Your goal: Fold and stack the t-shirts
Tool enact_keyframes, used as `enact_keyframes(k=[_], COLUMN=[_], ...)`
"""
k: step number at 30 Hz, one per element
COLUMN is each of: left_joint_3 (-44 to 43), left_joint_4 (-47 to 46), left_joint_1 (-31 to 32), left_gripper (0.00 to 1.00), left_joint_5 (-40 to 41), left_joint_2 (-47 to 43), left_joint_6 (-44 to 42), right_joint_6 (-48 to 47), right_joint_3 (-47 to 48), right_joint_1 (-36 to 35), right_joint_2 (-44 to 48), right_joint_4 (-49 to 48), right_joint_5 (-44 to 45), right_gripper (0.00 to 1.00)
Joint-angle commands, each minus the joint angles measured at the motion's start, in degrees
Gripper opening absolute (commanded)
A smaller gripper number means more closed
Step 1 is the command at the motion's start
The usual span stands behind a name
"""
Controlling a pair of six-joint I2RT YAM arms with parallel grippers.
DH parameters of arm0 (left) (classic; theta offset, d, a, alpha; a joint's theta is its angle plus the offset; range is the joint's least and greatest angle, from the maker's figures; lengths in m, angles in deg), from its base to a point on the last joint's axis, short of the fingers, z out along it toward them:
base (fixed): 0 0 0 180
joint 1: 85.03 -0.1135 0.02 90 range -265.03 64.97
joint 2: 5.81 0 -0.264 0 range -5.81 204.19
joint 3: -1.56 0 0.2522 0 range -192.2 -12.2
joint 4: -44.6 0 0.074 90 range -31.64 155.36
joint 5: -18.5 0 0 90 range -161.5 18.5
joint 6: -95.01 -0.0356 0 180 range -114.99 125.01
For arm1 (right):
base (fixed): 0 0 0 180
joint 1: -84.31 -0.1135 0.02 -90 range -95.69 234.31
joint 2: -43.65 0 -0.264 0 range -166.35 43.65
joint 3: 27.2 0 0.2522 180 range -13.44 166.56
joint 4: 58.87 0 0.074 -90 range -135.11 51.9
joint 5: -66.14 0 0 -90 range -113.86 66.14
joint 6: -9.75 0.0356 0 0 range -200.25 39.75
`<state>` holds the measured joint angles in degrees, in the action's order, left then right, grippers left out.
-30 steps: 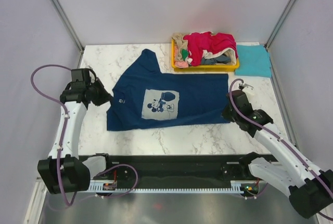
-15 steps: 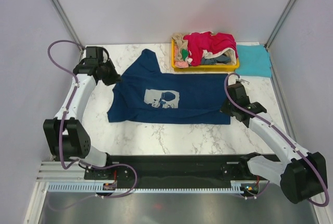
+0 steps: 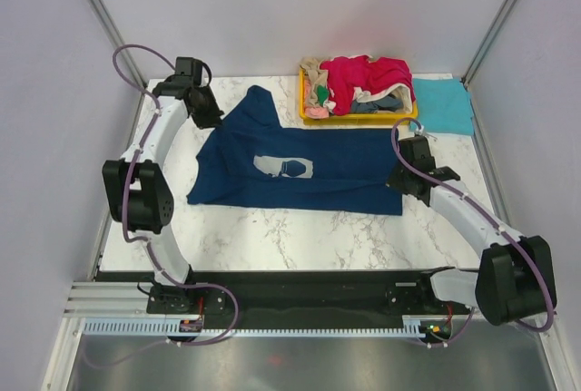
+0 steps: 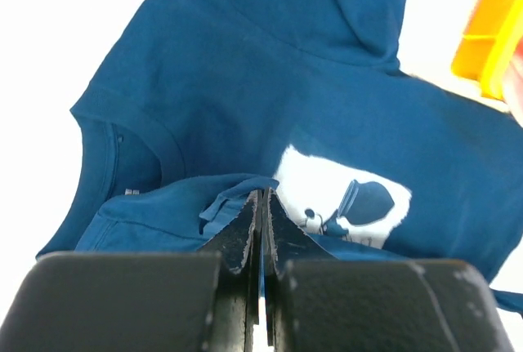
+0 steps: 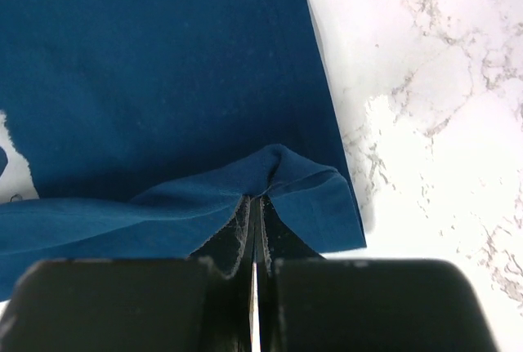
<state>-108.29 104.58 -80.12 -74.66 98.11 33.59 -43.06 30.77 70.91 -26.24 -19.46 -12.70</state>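
1. From above, the navy t-shirt (image 3: pixel 309 151) lies spread across the middle of the marble table (image 3: pixel 272 232). Its near part is doubled up over itself, so only a strip of its pale print (image 3: pixel 283 166) shows.
2. The left gripper (image 3: pixel 208 119) sits at the shirt's 10 o'clock edge and the right gripper (image 3: pixel 400 182) at its 3 o'clock edge. Both are raised above the table, holding the cloth.
3. At 1 o'clock from the shirt stands the yellow tray (image 3: pixel 359 120), heaped with tees. A crimson-pink t-shirt (image 3: pixel 368 75) lies on top (the ones under it are too bunched to sort out).
4. A teal t-shirt (image 3: pixel 442 106) lies flat, just beside the tray at its 3 o'clock.
5. The left wrist view shows the fingers (image 4: pixel 239 233) pressed together, pinching a raised fold of navy cloth. The print is at 2 o'clock from the tips and a corner of the tray at the frame's 2 o'clock edge.
6. In the right wrist view the jaws are likewise squeezed together on a puckered fold at the shirt's hem corner. Bare marble lies from 12 round to 4 o'clock and navy cloth fills the 9 to 12 o'clock side.
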Motion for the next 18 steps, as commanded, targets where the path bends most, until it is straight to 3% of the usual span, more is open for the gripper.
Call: enact_keyframes(k=[1,4,6,7,8,9,11,12,15,16,18], left_joint_3=[-4.88,-12.85,-18.40,-24.34,-27.01,-29.22,-32.48,-32.40,-21.98,-10.72,1.55], left_joint_4=[1.86,3.96,6.24,8.86,9.85,10.47,10.65,10.91,9.60,7.24,-1.97], left_joint_1=[0.19,0.19,0.28,0.37,0.63,0.80,1.50,1.86,3.00,3.00,2.65], left_gripper=[0.02,0.02,0.02,0.14,0.25,0.50,0.68,0.75,0.77,0.77,0.77], left_joint_5=[1.75,1.75,0.70,0.26,0.43,0.78,1.48,2.97,8.85,10.09,10.01], left_joint_2=[4.00,10.58,16.65,18.49,19.56,20.61,19.92,17.31,9.23,1.37,-6.41], left_joint_6=[-1.51,-1.94,-2.47,-2.91,-3.09,-3.26,-4.05,-3.80,-1.43,0.49,2.52], right_joint_6=[-0.72,-0.36,-0.36,-0.62,-0.89,-0.89,-0.89,-0.89,-0.10,0.07,-0.01], right_joint_3=[2.81,3.34,4.65,5.27,5.89,7.37,8.52,8.88,5.47,4.32,0.11], right_joint_1=[0.93,2.42,4.08,4.53,5.14,6.28,7.60,7.78,7.70,7.70,7.78], right_joint_2=[-3.75,-7.87,-10.26,-12.53,-13.68,-14.91,-17.21,-16.95,-13.88,-11.09,-7.74], right_joint_4=[-4.11,-5.61,-6.66,-7.10,-7.54,-7.72,-7.63,-7.54,-8.68,-8.77,-8.69], right_joint_5=[-1.14,-1.31,-1.93,-2.10,-2.28,-2.28,-3.76,-4.56,-6.92,-7.46,-7.29], right_gripper=[0.00,0.00,0.09,0.19,0.46,0.57,0.82,0.84,0.88,0.89,0.90])
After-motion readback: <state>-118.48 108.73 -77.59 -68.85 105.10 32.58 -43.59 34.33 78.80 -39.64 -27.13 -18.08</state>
